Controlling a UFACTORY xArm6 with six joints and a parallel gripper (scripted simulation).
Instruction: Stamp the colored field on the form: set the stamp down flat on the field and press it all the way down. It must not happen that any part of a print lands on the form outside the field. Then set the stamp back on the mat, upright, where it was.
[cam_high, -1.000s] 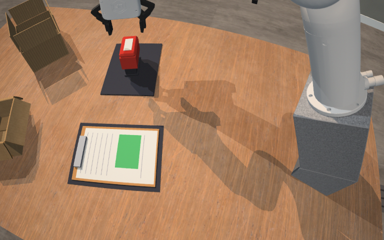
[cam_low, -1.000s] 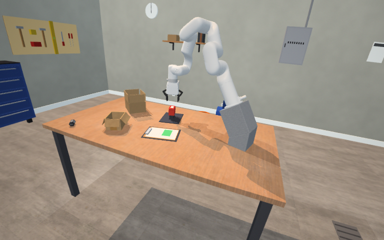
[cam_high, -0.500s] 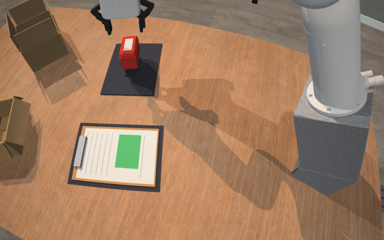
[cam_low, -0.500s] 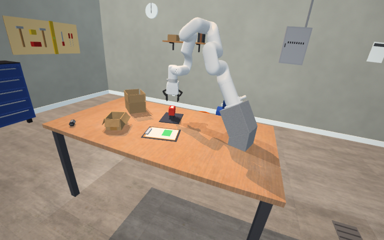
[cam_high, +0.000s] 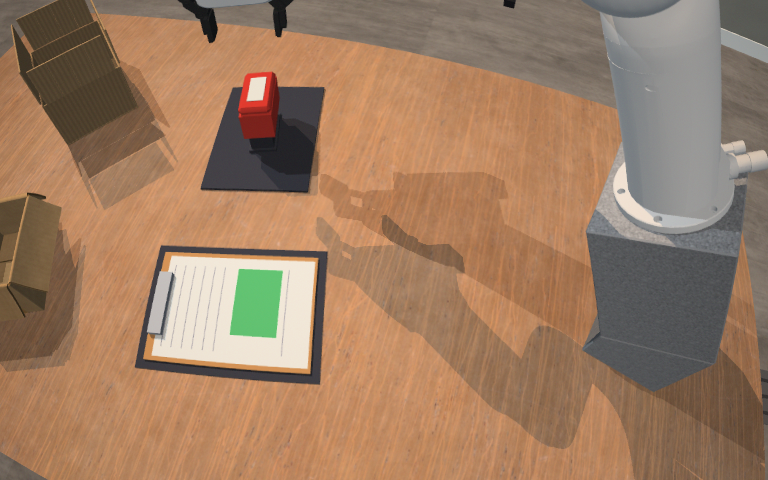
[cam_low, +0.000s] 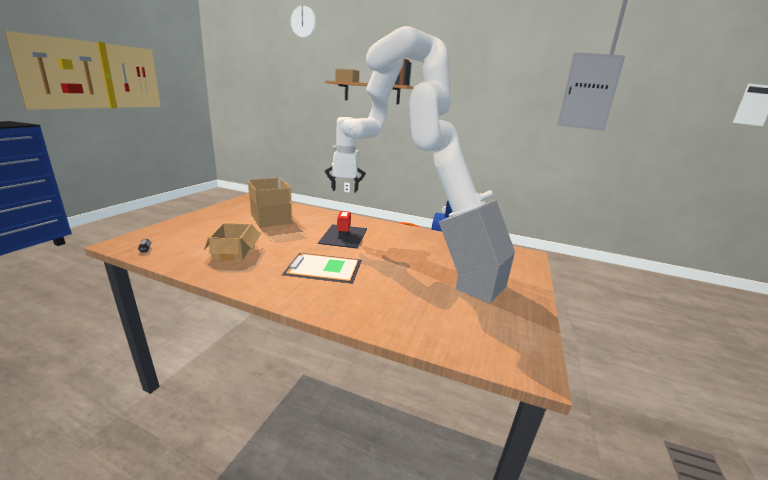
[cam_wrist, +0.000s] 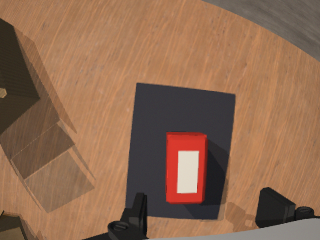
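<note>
The wooden worktop (cam_low: 396, 316) carries everything, with the white arm (cam_low: 436, 113) rising from a grey block (cam_high: 656, 294) at one side. Two cardboard boxes (cam_high: 67, 73) stand at the far side from the block, away from the work.

Nearer the middle lie the clipboard (cam_high: 232, 314) with its green field (cam_high: 256, 302), and beyond it the dark mat (cam_high: 249, 164). The red stamp (cam_high: 258, 104) stands upright on the mat, toward one end of it, untouched.

The claw (cam_low: 344, 185) hangs above the mat, well clear of the stamp, its fingers spread wide and holding nothing. In the wrist view the stamp (cam_wrist: 186, 167) lies ahead of the claw, roughly midway between the two fingers and a little below the middle of the picture. Its long side runs up the picture, across the line joining the fingers, so the fingers would close on the short width. The coming move likely needs a small shift forward over the stamp, then a straight descent.
</note>
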